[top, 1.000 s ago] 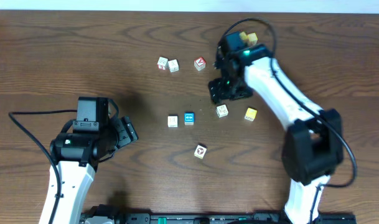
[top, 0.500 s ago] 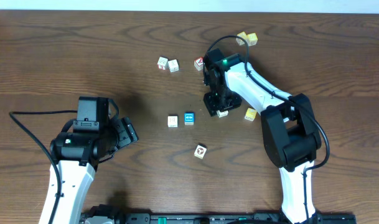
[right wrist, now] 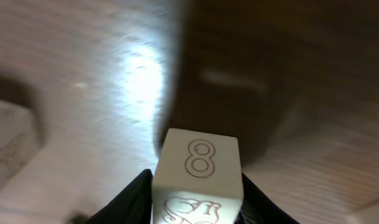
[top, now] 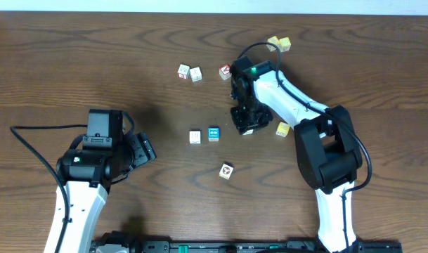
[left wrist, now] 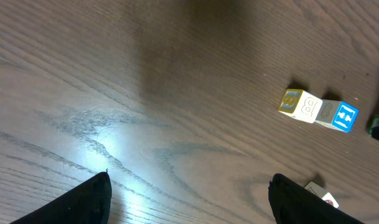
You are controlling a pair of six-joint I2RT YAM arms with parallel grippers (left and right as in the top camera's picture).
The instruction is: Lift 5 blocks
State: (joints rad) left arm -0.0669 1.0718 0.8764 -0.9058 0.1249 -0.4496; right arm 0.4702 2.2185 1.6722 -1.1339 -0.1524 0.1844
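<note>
**Desk:** What's the right end effector doing?

**Me:** I see the right end effector (top: 246, 124) low over the bench (top: 129, 56), between the blue block (top: 214, 133) and the yellow block (top: 283, 129). On its wrist view the fingers (right wrist: 136, 198) sit against both sides of the 8 block (right wrist: 198, 169), pinching it. That view is blurred, so I can't tell whether the block is off the wood.

**Desk:** And the left one?

**Me:** I have the left end effector (left wrist: 189, 180) spread wide with nothing between its fingers. It hangs over bare bench, well to the left of the blocks.

**Desk:** The others?

**Me:** The white block (top: 195, 137) sits just beside the blue one, on its left. The marked block (top: 226, 170) lies apart, toward the arm bases. Those three and the yellow one rest on the bench, nothing touching them.
</note>
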